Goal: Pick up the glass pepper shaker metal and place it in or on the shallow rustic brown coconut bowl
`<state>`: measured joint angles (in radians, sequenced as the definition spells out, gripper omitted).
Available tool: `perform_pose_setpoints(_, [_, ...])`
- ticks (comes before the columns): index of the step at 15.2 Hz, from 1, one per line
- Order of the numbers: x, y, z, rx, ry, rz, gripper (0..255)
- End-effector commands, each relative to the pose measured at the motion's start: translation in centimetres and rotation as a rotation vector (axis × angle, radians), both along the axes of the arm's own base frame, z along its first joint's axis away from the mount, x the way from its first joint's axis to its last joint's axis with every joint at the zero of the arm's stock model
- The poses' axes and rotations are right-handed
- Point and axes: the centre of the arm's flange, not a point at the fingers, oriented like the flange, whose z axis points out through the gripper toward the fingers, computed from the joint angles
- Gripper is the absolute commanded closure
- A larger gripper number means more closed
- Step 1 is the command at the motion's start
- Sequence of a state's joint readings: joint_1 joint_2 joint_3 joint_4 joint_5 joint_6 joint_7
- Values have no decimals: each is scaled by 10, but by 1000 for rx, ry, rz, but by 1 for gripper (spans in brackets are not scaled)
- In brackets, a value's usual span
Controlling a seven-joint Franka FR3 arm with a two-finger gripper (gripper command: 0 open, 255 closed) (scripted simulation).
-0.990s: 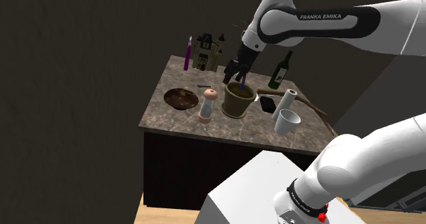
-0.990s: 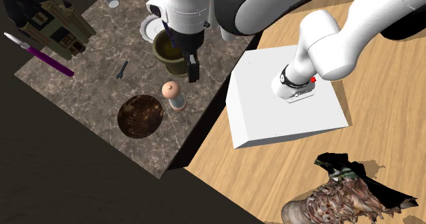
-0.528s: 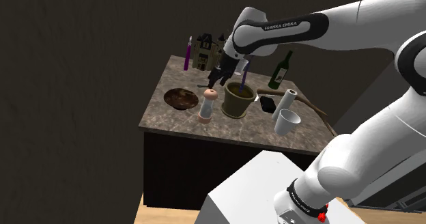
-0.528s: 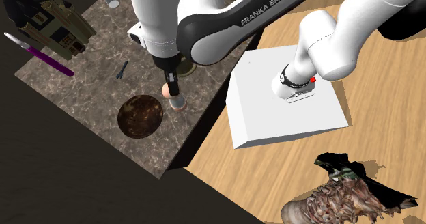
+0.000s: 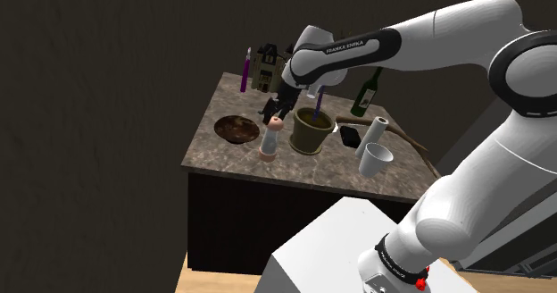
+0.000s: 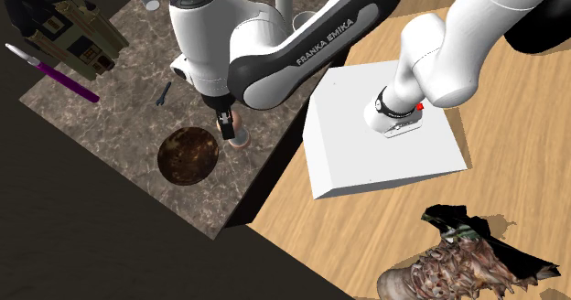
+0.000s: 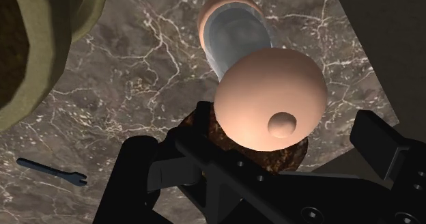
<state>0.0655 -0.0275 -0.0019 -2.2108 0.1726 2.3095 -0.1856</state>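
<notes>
Pepper shaker point(image 5: 268, 140) stands upright near the worktop's point(image 5: 225, 155) stand-side edge, between coconut bowl point(image 5: 236, 129) and pot point(image 5: 311, 131). We note the claw point(image 5: 271, 111) has shifted from the pot to above the shaker, fingers apart, gripping nothing. Descent appears next.

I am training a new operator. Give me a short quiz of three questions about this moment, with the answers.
1. True or false: the pepper shaker lies inside the brown bowl.
2. The gripper over the shaker is: A open, B shut on the shaker, C shut on nothing.
3. Fill in: in the shoulder view, the shaker stands between the bowl and the olive ____.
Key: 1 false, it stands beside the bowl; 2 A; 3 pot.
</notes>
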Motion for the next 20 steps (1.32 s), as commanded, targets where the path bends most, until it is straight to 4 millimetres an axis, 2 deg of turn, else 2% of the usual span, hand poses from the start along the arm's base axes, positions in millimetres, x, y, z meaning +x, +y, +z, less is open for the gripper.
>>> perform_pose_setpoints(1, [1, 1, -8, 0, 0, 0, 0])
perform_pose_setpoints(9, [1, 1, -8, 0, 0, 0, 0])
perform_pose_setpoints(10, [1, 1, -8, 0, 0, 0, 255])
perform_pose_setpoints(19, [1, 1, -8, 0, 0, 0, 255])
perform_pose_setpoints(20, [1, 1, -3, 0, 0, 0, 255])
